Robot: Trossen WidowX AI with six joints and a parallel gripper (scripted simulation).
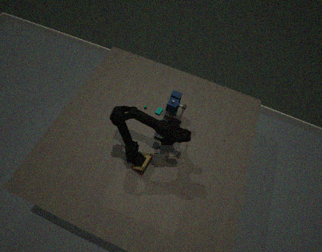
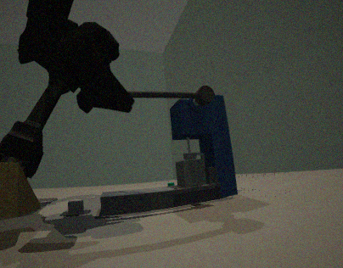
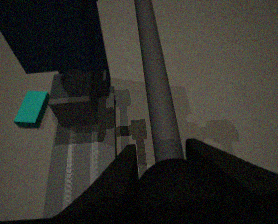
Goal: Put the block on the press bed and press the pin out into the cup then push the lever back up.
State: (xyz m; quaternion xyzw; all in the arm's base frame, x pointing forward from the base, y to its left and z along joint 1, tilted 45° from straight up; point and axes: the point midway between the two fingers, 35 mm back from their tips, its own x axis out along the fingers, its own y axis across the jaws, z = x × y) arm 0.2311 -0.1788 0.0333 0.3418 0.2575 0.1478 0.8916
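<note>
Grey lever [image 2: 164, 95] [image 3: 159, 85] clamped in our gripper [image 2: 130, 102] [image 3: 160, 149], we judge we're pressing; next, swing it further down

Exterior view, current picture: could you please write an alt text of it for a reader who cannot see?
A black robot arm's tool grips the press's lever, which runs nearly level to a blue press frame. Under its overhang, a gray block sits on the long dark bed.
</note>
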